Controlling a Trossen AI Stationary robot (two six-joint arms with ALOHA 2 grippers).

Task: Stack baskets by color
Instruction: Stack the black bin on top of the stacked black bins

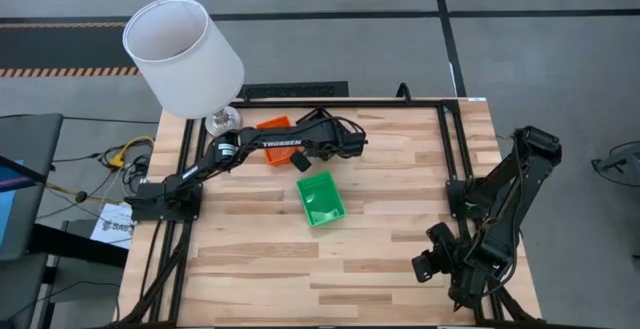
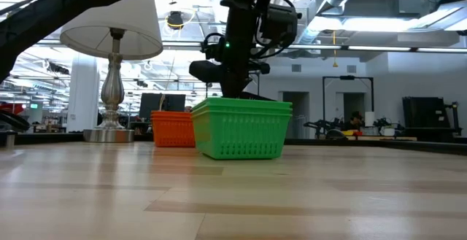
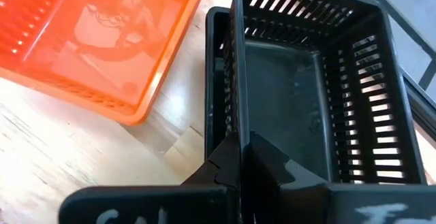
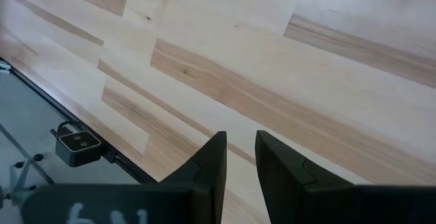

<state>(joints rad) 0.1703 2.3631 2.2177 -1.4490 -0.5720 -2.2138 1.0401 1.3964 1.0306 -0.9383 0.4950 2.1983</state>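
My left gripper (image 3: 240,142) is shut on a black basket (image 3: 320,94) at the far middle of the table, reaching over it from the left (image 1: 332,141). An orange basket (image 1: 275,126) sits on the table just left of it, close by in the left wrist view (image 3: 102,40). A green basket (image 1: 320,199) stands on its bottom nearer the table's middle; in the low view the green basket (image 2: 241,127) hides the black one. A second dark rim (image 3: 212,81) shows beside the held wall. My right gripper (image 4: 240,149) hangs partly open over bare wood at the near right (image 1: 430,264). My left gripper pinches one side wall of the black basket at its top rim (image 3: 237,115), one finger inside the basket and one outside. The fingers slant down from above. The basket sits open side up; whether its bottom is on the table I cannot tell.
A lamp with a white shade (image 1: 183,54) stands at the far left corner, its base (image 1: 222,121) close to the orange basket. Black rails (image 1: 445,139) run along the table's sides. Bare wood (image 1: 380,239) lies between the green basket and the right arm.
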